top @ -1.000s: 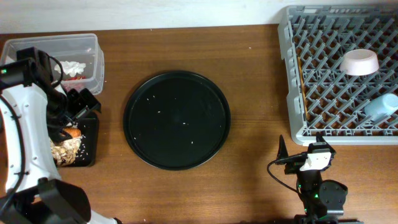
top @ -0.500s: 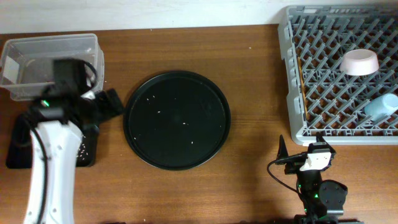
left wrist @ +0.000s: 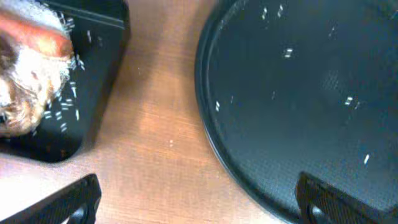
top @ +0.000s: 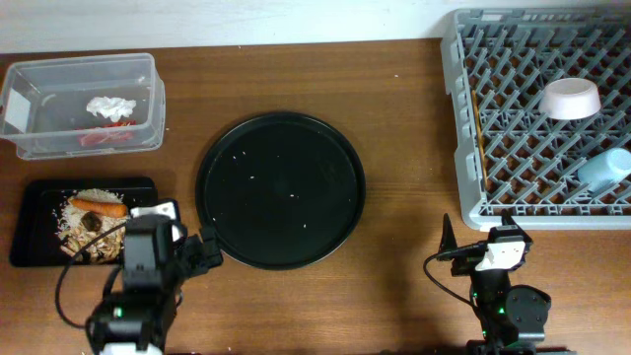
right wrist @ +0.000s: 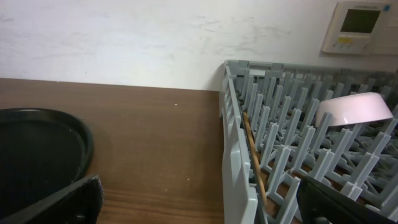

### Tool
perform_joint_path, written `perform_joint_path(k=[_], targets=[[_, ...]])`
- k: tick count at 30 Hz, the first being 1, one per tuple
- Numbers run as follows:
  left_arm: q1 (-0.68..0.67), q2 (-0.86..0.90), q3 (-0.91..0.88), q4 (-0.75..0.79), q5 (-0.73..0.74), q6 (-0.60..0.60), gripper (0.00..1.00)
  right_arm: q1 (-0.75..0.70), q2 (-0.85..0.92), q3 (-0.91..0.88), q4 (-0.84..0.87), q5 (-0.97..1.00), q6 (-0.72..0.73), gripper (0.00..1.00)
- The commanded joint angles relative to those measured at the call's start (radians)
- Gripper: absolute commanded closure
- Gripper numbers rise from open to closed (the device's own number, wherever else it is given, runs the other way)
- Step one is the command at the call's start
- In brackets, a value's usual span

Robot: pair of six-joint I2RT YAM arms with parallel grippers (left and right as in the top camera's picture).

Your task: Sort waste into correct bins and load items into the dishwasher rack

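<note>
The clear box point(top: 59, 84) at the back left holds crumpled white tissue point(top: 110, 106) and a red wrapper point(top: 99, 138). The flat black tray point(top: 30, 222) holds rice scraps point(top: 91, 199), the carrot point(top: 99, 208) and a dark brown lump point(top: 90, 224). In the left wrist view the carrot point(left wrist: 37, 36) and rice point(left wrist: 25, 93) lie on that tray point(left wrist: 99, 81). The grey rack point(top: 463, 128) holds the pale dish point(top: 570, 98), blue cup point(top: 603, 168) and chopsticks point(top: 480, 128). My left gripper point(top: 202, 251) point(left wrist: 202, 205) is open and empty near the front edge. My right gripper point(top: 473, 237) point(right wrist: 199, 205) is open and empty in front of the rack point(right wrist: 236, 155).
A large round black tray point(top: 281, 187) with a few rice specks lies mid-table and shows in the left wrist view point(left wrist: 298, 93). In the right wrist view the dish point(right wrist: 354, 109) and chopsticks point(right wrist: 255, 155) sit in the rack before a white wall.
My left arm has swung from over the clear box and flat tray down to the table's front edge, uncovering both. The right arm has not moved.
</note>
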Motion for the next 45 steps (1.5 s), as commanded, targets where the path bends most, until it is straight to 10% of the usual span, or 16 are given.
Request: perform_joint_path(k=[1,9,17,45], targets=[[-0.003,-0.123,-0.085,0.113,-0.032,0.018,0.01,0.006,-0.009,-0.005,-0.005,0.008,0.005,0.02],[-0.003,-0.397,-0.409,0.583,0.137,0.274,0.01,0.006,-0.008,-0.005,-0.005,0.008,0.005,0.02],[-0.003,-0.537,-0.614,0.871,0.137,0.289,0.01,0.006,-0.008,-0.005,-0.005,0.008,0.005,0.02],[0.043,-0.774,-0.618,0.655,0.033,0.32,0.01,0.006,-0.008,-0.005,-0.005,0.008,0.005,0.02]])
